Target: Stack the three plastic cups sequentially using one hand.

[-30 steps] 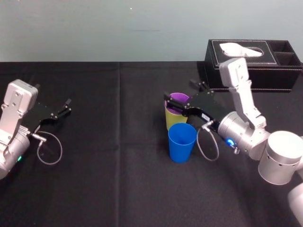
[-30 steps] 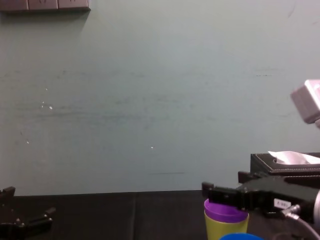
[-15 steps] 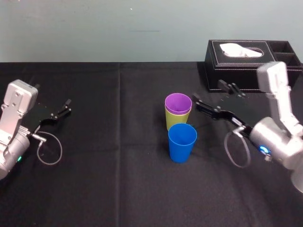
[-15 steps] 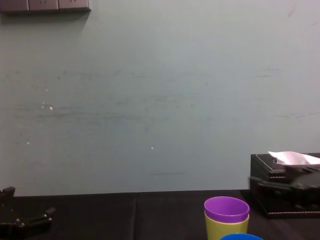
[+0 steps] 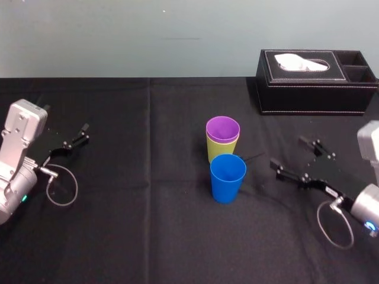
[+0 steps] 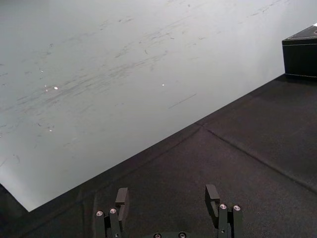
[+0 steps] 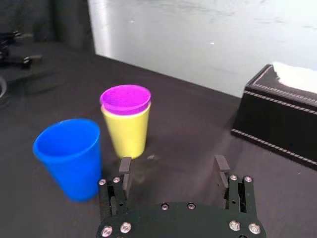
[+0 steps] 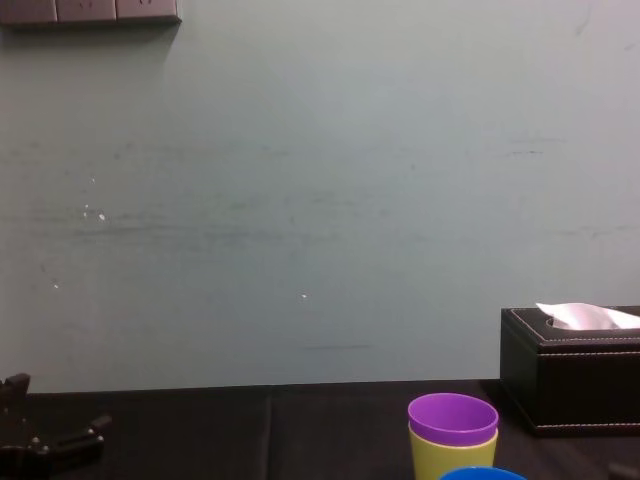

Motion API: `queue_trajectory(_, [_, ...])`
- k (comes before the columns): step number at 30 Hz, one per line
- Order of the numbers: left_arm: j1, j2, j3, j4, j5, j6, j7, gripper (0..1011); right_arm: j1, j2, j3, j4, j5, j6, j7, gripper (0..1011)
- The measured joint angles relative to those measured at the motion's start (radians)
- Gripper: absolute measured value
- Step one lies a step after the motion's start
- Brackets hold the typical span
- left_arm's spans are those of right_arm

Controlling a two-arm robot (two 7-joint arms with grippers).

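Note:
The purple cup (image 5: pixel 223 128) sits nested inside the yellow-green cup (image 5: pixel 217 151) at mid-table. Just in front of them the blue cup (image 5: pixel 227 177) stands upright on its own. My right gripper (image 5: pixel 288 152) hovers to the right of the cups, well apart from them, open and empty. Its wrist view shows the fingers spread (image 7: pixel 172 161), with the blue cup (image 7: pixel 69 156) and the purple-in-yellow-green pair (image 7: pixel 127 130) ahead. My left gripper (image 5: pixel 74 137) rests parked at the far left, open (image 6: pixel 167 191).
A black tissue box (image 5: pixel 317 83) with a white tissue stands at the back right, against the wall. A black cloth (image 5: pixel 148 236) covers the table. A loose cable loop (image 5: pixel 62 189) hangs by the left arm.
My right gripper has drawn back from the purple cup, moving right and toward the front, empty. The purple cup stays nested in the yellow-green one. The left arm has not moved.

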State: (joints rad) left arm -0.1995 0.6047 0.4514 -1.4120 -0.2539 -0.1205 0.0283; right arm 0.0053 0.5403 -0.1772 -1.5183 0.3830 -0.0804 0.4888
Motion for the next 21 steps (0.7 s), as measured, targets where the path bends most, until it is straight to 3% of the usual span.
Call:
queue_trajectory(10, [0.000, 0.000, 0.000, 0.000, 0.000, 0.000, 0.000, 1011, -0.046, 0.051, -0.039, 0.047, 0.034, -0.116, 0.130, 1000])
queue_trajectory(21, [0.000, 0.000, 0.000, 0.000, 0.000, 0.000, 0.000, 1011, -0.076, 0.062, -0.078, 0.028, 0.063, -0.160, 0.170, 1000])
